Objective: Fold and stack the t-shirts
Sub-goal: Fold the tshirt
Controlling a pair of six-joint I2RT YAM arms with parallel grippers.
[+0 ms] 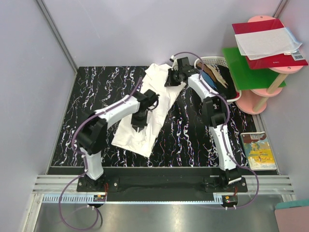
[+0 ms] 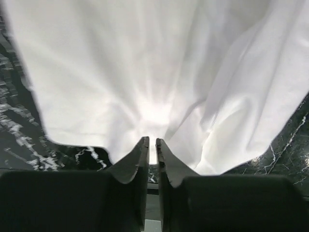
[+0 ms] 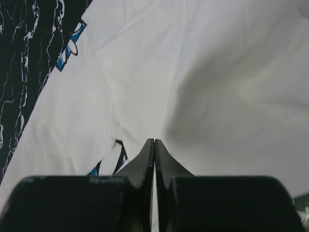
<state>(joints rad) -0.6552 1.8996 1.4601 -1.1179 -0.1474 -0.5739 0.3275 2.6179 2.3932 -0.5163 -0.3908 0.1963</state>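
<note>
**White tee laid out, both grippers down on it**

The large white cotton t-shirt (image 1: 133,137) lies slantwise on the black, white-veined bench (image 1: 193,140). It runs from the far edge near the middle down toward the near left corner. I read this as the spreading step, with the fold itself not yet made.

My left gripper (image 2: 150,142) sits over the shirt's near end, its jaws only a slit apart. Creases fan out from the tips, but I judge it has no hold on the cloth.

My right gripper (image 3: 154,141) is at the shirt's far end, jaws pressed together on the fabric. I cannot tell whether a fold is caught between them. Working both ends would let me tension the length.

The cloth is plain white on its upper face and softly rumpled. Part of the blue daisy print (image 3: 72,46) peeks out at an edge, so I take it the print faces down.

The white plastic basket (image 1: 215,59) at the far right corner holds the other dark, blue and tan tees (image 1: 215,75).
</note>
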